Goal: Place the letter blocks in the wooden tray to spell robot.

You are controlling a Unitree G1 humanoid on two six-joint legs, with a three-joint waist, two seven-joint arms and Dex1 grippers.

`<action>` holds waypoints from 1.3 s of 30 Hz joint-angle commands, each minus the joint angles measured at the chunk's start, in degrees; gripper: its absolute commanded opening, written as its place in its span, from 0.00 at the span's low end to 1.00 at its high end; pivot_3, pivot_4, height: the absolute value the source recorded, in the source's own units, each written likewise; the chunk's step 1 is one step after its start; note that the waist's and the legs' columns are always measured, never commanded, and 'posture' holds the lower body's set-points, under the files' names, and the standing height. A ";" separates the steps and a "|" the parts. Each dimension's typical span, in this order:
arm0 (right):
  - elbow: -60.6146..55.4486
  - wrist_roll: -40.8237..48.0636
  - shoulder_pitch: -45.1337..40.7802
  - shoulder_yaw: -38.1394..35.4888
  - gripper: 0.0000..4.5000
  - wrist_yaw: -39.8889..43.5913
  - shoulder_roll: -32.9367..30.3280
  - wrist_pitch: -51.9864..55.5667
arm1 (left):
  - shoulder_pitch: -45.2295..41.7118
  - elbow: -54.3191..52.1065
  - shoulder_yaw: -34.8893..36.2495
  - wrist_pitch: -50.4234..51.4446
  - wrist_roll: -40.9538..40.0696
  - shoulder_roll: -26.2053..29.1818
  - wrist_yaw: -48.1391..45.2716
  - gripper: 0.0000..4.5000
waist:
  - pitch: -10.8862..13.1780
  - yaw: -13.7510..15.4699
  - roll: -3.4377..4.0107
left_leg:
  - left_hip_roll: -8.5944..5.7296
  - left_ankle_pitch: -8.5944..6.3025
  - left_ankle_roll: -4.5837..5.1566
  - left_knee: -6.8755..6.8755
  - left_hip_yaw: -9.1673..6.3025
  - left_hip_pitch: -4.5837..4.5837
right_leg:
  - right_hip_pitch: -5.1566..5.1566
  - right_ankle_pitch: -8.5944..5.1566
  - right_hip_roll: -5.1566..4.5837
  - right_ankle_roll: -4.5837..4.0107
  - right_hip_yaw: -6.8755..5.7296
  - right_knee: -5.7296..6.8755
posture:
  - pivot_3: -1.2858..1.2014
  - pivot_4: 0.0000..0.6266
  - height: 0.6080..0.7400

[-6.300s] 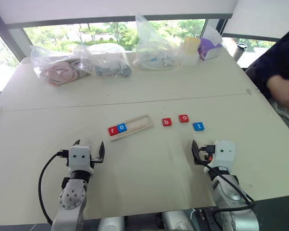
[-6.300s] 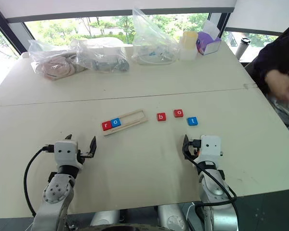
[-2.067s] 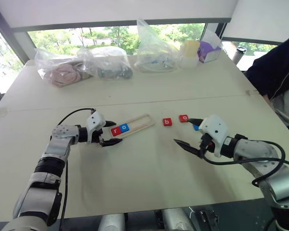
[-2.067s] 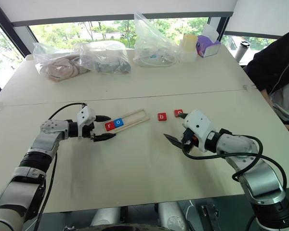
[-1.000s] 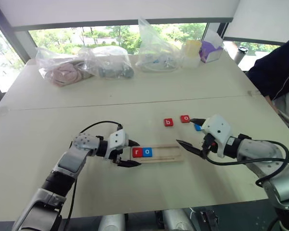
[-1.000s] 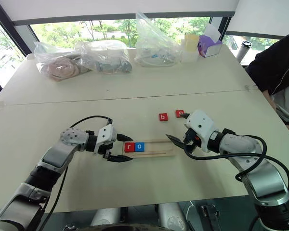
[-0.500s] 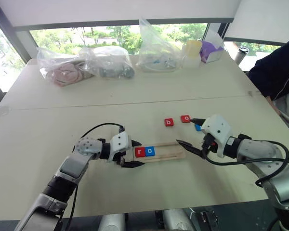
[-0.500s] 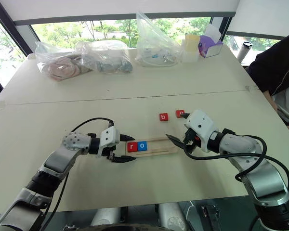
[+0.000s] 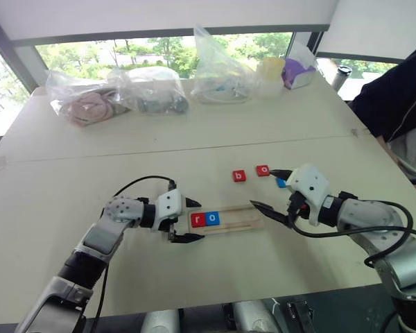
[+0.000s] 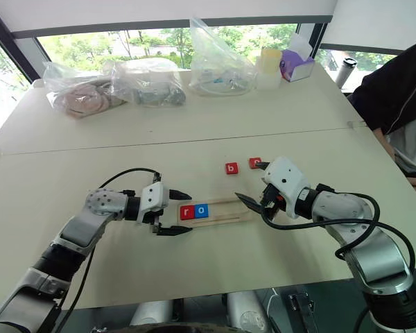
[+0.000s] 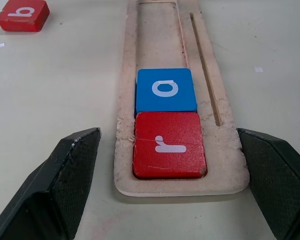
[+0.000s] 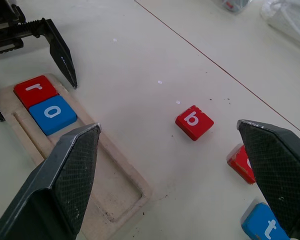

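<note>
I have the wooden tray [image 9: 225,220] lying crosswise on the tabletop [image 9: 194,277] between my two tools, red r [image 11: 169,145] and blue o [image 11: 165,89] seated at its left end and three slots empty toward the right. My left tool [image 9: 186,220] is released, fingers spread either side of that left end; my right tool [image 9: 272,193] gapes empty at the other end. The red b [image 12: 194,122], red o [image 9: 263,169] and blue t [image 12: 266,224] lie just beyond the tray on the right tool's side, so I judge that arm nearer for the b.

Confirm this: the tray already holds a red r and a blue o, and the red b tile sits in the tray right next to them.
Not quite. The wooden tray holds the red r and blue o, but the red b lies on the table outside the tray, as the right wrist view shows.
</note>
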 commanded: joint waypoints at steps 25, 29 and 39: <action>15.93 -5.29 -18.08 10.53 1.00 -22.95 25.42 18.58 | 12.56 -18.63 19.07 18.04 -20.65 16.64 -1.84 1.00 | 0.09 -0.97 -0.10 | 0.28 0.00 -0.01 -0.14 0.05 -0.53 | -0.75 0.02 0.13 -0.32 -0.02 0.14 | 0.52 0.24 1.00; 21.19 -7.52 -19.24 11.02 1.00 -24.78 27.02 17.32 | 12.02 -21.48 19.81 20.31 -23.44 16.04 -1.58 1.00 | 0.09 -1.03 -0.10 | 0.22 0.01 -0.01 -0.04 0.07 -0.70 | -0.87 0.03 0.08 -0.31 -0.03 0.14 | 0.52 0.24 1.00; 28.50 -8.86 -21.31 7.91 1.00 -27.84 31.93 17.04 | 10.57 -24.75 21.53 23.00 -27.81 15.79 -0.98 1.00 | 0.08 -1.10 -0.10 | 0.23 0.01 -0.01 -0.05 0.01 -0.85 | -1.01 0.24 0.17 -0.31 -0.06 0.15 | 0.52 0.24 1.00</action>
